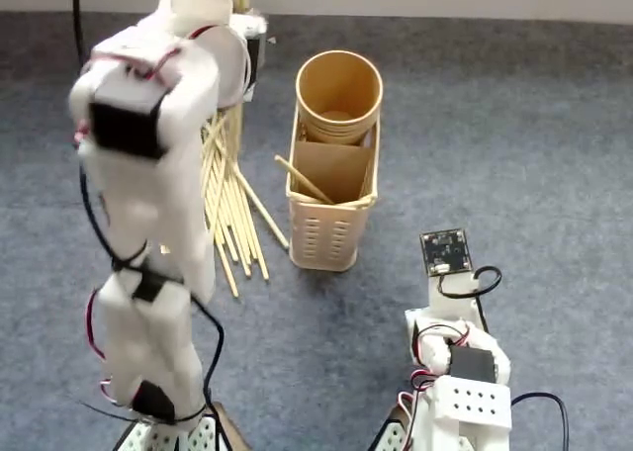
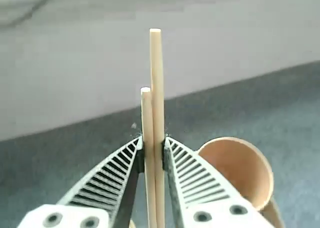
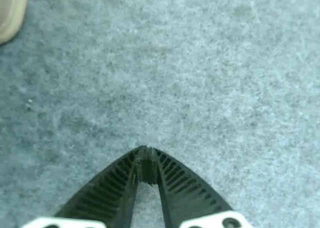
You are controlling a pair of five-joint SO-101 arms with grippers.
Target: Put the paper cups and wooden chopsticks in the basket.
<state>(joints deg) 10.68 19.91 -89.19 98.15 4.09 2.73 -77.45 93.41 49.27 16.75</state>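
Because the left gripper (image 2: 152, 149) clamps two chopsticks (image 2: 156, 88) upright near the basket (image 1: 321, 238) with its cup (image 1: 341, 90), they look ready for dropping in, while a pile (image 1: 237, 224) waits alongside and the right gripper (image 3: 146, 164) rests closed, empty.

There is one cream perforated plastic basket (image 1: 326, 228), and it has two compartments. One stack of tan paper cups (image 1: 338, 95) shows two rims, so at least two cups; any more nested inside cannot be told. Two pale wooden chopsticks (image 2: 155, 88) are in the left hand (image 2: 152, 140). One single chopstick (image 1: 302, 179) is in the basket. One loose heap (image 1: 232, 209) on the grey table (image 1: 514, 154) holds over ten, too overlapped for an exact count. There are two white arms (image 1: 148, 204) and two hands, the second being the right hand (image 3: 146, 155).
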